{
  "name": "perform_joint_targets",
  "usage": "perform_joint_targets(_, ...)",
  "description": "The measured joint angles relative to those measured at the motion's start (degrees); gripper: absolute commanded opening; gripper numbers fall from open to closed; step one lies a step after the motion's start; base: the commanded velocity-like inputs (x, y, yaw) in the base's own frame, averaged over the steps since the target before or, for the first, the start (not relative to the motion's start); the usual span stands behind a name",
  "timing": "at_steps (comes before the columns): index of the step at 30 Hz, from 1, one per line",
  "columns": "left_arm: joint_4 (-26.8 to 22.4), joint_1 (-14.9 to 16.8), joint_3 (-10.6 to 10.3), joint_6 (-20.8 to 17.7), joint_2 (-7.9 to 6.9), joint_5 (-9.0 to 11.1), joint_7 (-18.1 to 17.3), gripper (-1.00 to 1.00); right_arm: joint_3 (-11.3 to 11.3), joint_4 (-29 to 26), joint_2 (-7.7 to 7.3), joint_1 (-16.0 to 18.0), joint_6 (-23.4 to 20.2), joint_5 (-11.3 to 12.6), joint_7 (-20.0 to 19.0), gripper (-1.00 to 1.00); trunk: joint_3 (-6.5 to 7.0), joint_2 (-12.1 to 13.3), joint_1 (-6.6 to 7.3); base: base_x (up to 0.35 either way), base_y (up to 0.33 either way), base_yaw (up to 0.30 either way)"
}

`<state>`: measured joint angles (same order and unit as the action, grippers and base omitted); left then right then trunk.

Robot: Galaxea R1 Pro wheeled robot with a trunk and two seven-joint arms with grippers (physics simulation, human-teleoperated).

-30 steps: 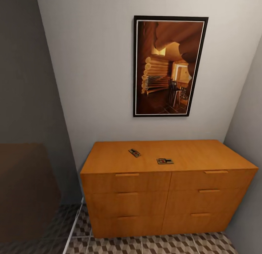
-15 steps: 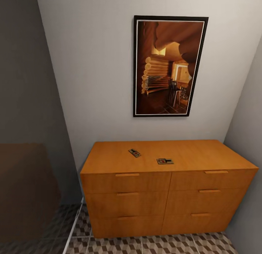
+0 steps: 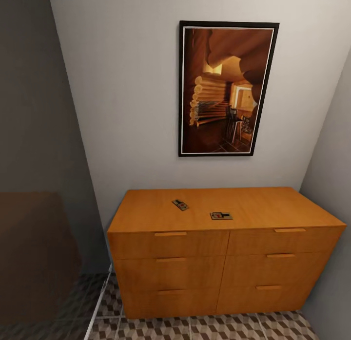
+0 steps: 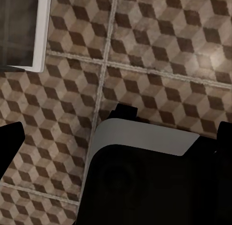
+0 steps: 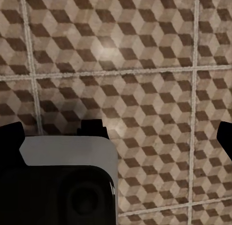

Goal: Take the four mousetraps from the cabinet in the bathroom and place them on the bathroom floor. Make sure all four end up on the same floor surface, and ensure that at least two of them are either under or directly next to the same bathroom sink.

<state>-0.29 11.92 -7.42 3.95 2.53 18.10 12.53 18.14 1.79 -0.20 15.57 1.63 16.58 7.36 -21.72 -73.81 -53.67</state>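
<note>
Two mousetraps lie flat on top of the orange-brown cabinet: one left of centre, the other nearer the front edge. The cabinet's drawers are closed. It stands against the grey wall on the cube-patterned bathroom floor. My left gripper hangs open over the floor tiles, nothing between its fingers. My right gripper is open too, above the same tiling. Both are low beside my base, far from the cabinet top. The sink is out of view.
A framed picture hangs on the wall above the cabinet. A dark panel with a white floor rail closes off the left side, and a wall runs along the cabinet's right end. My base shows under the wrists.
</note>
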Motion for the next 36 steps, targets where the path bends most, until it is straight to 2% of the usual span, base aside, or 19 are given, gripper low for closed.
perform_joint_targets(27, -0.4, 0.0, -0.2, 0.2, -0.24, -0.3, 0.1, 1.0, 0.2, -0.1, -0.31, 0.0, -0.1, -0.4, 0.4, 1.0, 0.0, 0.0, 0.0, 0.0, 0.0, 0.0)
perform_joint_targets(34, -2.0, 0.0, -0.3, 0.2, -0.72, -0.8, 0.3, 1.0, 0.6, -0.5, -0.55, 0.0, -0.5, -0.8, 0.3, 1.0, 0.0, 0.0, 0.0, 0.0, 0.0, 0.0)
perform_joint_targets(36, -3.9, 0.1, -0.3, 0.1, -1.02, -0.9, 0.5, 1.0, 0.7, -1.2, -0.66, 0.1, -0.7, -0.9, 0.2, 1.0, 0.0, 0.0, 0.0, 0.0, 0.0, 0.0)
